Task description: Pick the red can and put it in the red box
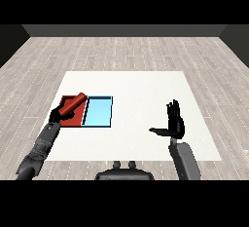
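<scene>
1. Left forearm (41,145): reaches forward and slightly right from the lower left corner.
2. Left hand (58,114): fingers curled closed around a held object.
3. Right forearm (184,160): rises steeply.
4. Right hand (175,122): upright, fingers straight, thumb extended left.

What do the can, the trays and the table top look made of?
Can: smooth red cylinder, possibly painted metal; no print or gloss shows, so that is open. Red tray and blue tray: flat, matte, thin dark-edged walls, likely plastic. Table: plain white, matte, no grain, perhaps laminate. The left hand curls round the can above the red tray.
</scene>
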`<state>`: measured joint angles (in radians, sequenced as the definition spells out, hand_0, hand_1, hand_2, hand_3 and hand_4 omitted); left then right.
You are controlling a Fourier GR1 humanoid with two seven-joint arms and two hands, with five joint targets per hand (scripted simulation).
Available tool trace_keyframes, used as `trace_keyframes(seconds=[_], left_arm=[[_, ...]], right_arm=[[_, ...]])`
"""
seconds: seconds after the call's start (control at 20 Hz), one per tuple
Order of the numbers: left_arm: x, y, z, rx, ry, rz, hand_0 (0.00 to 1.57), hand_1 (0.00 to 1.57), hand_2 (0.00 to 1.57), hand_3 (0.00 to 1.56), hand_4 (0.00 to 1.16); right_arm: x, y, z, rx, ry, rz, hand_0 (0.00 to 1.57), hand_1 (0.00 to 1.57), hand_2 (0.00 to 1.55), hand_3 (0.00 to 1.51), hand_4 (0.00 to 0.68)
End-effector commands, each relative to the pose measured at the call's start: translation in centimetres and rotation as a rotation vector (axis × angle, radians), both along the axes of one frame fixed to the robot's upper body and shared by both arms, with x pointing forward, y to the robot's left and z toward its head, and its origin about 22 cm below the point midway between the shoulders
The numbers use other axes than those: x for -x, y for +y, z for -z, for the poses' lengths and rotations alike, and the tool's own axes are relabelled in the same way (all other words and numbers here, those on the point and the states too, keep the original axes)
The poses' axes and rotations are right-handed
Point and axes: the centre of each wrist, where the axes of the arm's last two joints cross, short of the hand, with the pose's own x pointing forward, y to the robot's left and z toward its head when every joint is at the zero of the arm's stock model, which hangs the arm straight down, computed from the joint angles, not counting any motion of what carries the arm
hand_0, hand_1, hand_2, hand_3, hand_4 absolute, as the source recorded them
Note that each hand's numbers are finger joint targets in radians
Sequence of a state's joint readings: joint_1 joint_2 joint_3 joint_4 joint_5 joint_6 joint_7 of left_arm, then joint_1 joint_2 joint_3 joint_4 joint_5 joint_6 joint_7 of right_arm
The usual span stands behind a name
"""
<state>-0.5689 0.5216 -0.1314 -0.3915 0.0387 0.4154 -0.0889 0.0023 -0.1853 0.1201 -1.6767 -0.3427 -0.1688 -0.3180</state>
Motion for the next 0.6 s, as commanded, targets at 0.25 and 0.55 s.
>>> trace_keyframes(seconds=[0.25,0.55], left_arm=[[2.9,0.9,3.8,0.037,0.228,0.102,0.00,0.00,0.00,0.00,0.56],[0.8,1.5,1.3,0.074,0.078,0.002,0.00,0.00,0.00,0.00,0.00]], right_arm=[[-2.8,-0.4,0.2,-0.014,-0.011,0.023,0.00,0.00,0.00,0.00,0.000],[-1.7,0.2,1.6,-0.014,-0.006,-0.007,0.00,0.00,0.00,0.00,0.000]])
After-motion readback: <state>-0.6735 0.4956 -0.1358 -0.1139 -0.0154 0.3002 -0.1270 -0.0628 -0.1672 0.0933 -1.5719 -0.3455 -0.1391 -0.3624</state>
